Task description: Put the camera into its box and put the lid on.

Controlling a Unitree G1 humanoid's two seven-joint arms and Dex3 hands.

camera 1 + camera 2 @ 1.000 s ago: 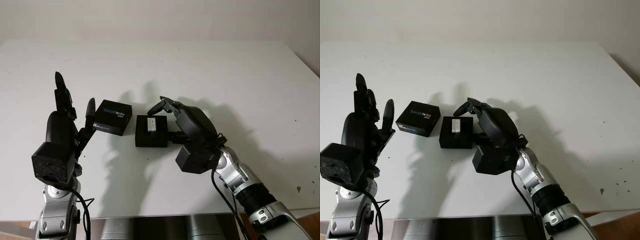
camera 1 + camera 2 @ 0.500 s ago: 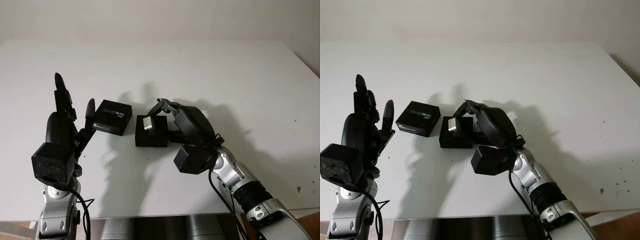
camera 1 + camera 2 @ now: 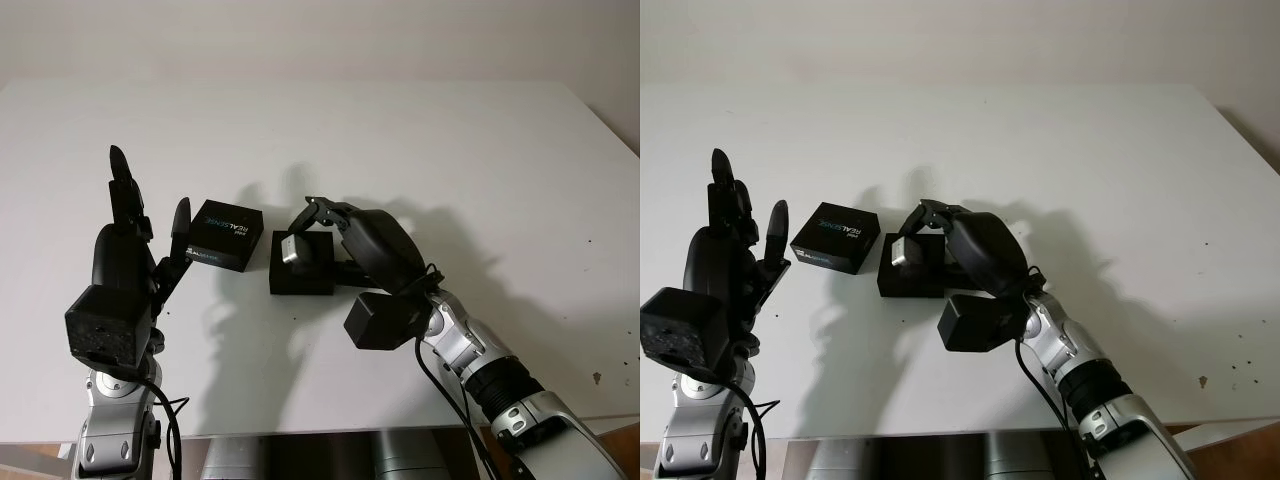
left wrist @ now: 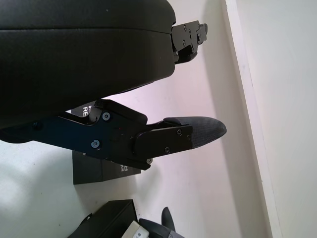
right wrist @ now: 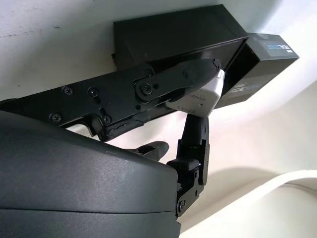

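Observation:
A small silver camera [image 3: 291,247] is pinched in the fingers of my right hand [image 3: 305,236], tilted over the open black box [image 3: 300,278] in the middle of the table. The right wrist view has the camera [image 5: 197,100] clamped between fingertips just above the box [image 5: 173,34]. The black lid [image 3: 226,234], printed with white lettering, lies flat on the table just left of the box. My left hand [image 3: 150,187] is open and raised upright to the left of the lid, not touching it.
The white table [image 3: 450,150] stretches wide behind and to the right of the box. Its front edge runs close below both arms. A few small dark specks [image 3: 1240,365] mark the near right corner.
The camera lay flat in the box a second ago. My right hand's fingers have closed on it and tipped it up, shifting it slightly left. The left hand has not moved.

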